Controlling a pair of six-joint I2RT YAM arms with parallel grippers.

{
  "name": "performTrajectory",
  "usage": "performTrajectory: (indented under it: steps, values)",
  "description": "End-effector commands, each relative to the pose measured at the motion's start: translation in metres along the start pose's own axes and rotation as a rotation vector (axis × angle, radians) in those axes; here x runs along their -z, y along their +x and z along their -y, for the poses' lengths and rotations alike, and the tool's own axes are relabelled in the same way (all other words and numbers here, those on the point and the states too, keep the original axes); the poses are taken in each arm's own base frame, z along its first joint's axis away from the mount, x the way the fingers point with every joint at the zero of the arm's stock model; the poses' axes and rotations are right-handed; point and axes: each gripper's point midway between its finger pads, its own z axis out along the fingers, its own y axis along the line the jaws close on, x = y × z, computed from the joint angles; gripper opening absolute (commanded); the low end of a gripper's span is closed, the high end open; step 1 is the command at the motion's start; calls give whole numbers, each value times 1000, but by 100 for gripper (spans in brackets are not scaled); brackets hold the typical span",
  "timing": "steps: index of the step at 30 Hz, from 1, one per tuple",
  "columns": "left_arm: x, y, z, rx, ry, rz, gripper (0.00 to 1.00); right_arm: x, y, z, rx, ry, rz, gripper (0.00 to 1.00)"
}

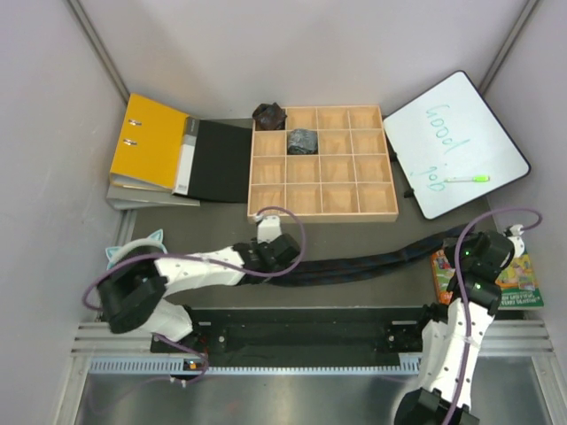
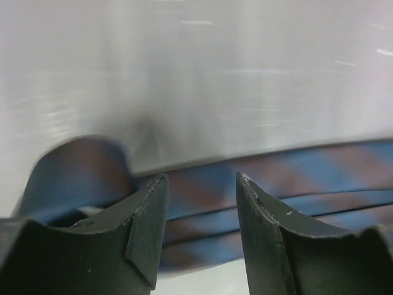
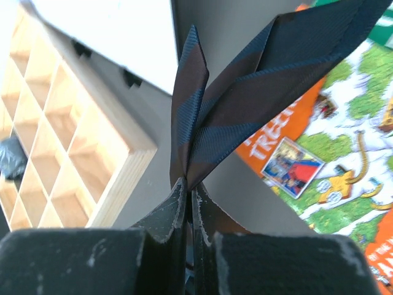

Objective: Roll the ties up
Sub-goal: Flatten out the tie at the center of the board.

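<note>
At right — right pincer (image 3: 186, 189) clenched on tie (image 3: 258, 104); left pincer (image 2: 201, 184) parted.

My white left arm (image 1: 195, 270) lies low, stretched out over the table, and its black two-finger left gripper (image 2: 199, 181) has its jaws apart. My white right arm (image 1: 456, 341) stands bent, its black right gripper (image 3: 186, 190) pinched tight on the dark striped fabric tie (image 3: 245, 104).

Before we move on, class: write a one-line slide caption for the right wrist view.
Right gripper shut on the end of a striped tie, wooden tray and picture book behind.
</note>
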Motion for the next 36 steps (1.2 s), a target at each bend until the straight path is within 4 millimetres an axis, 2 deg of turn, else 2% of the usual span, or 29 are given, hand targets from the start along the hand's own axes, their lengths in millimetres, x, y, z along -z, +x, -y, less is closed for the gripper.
performTrajectory:
  steps: [1,2,4,5,8,11,16,17,18,19,20,21,22,23,24,25,26,27,28,29,30,31,32,33,36]
  values:
    - [35,-20,-68,74,-137,110,53,1,-30,-4,-20,-14,45,0]
    - [50,-33,-74,122,-123,172,53,0,-30,-4,-31,-19,36,0]
    - [63,-36,-91,134,-137,197,53,-2,-30,-6,-48,-35,31,0]
    - [74,-44,-90,170,-93,234,53,-3,-29,-7,-58,-40,27,0]
    - [89,-50,-90,194,-18,261,55,-4,-28,-5,-58,-36,32,0]
    - [90,-50,-87,191,14,262,64,-4,-27,5,-49,6,43,0]
    - [75,-46,-72,101,1,214,81,-7,-22,21,-60,71,32,0]
    - [73,-47,-67,67,4,209,82,-9,-18,23,-67,63,14,0]
    - [74,-60,-53,66,41,225,83,-12,-18,27,-84,76,7,0]
    - [62,-55,-47,38,39,165,82,-13,-15,29,-91,77,-3,0]
    - [56,-59,-43,-1,39,146,74,-15,-10,31,-100,72,-22,0]
    - [54,-72,-31,3,58,146,66,-16,-10,31,-103,69,-26,0]
    - [37,-68,-30,-25,28,93,61,-16,-9,31,-103,67,-24,0]
    - [32,-68,-23,-75,44,62,54,-16,-9,31,-101,63,-23,0]
    - [31,-80,-8,-91,70,68,51,-16,-9,31,-98,62,-22,0]
    - [17,-74,-4,-148,53,30,49,-14,-10,30,-88,59,-13,0]
    - [16,-82,10,-158,80,25,45,-13,-12,30,-83,58,-7,0]
    - [11,-80,13,-177,77,4,44,-13,-12,30,-80,59,-6,0]
    - [-3,-68,11,-214,47,-51,43,-13,-12,30,-74,58,-7,0]
    - [-5,-68,23,-220,76,-76,40,-12,-12,30,-70,58,-9,0]
    - [-10,-65,26,-231,79,-101,39,-13,-12,30,-69,57,-12,0]
    - [-20,-49,23,-260,62,-167,38,-13,-11,31,-66,62,-16,0]
    - [-23,-48,30,-259,79,-188,38,-13,-10,31,-65,59,-19,0]
    - [-31,-37,30,-271,75,-229,34,-14,-9,31,-63,58,-20,0]
    - [-38,-20,34,-282,100,-293,27,-15,-7,32,-67,52,-26,0]
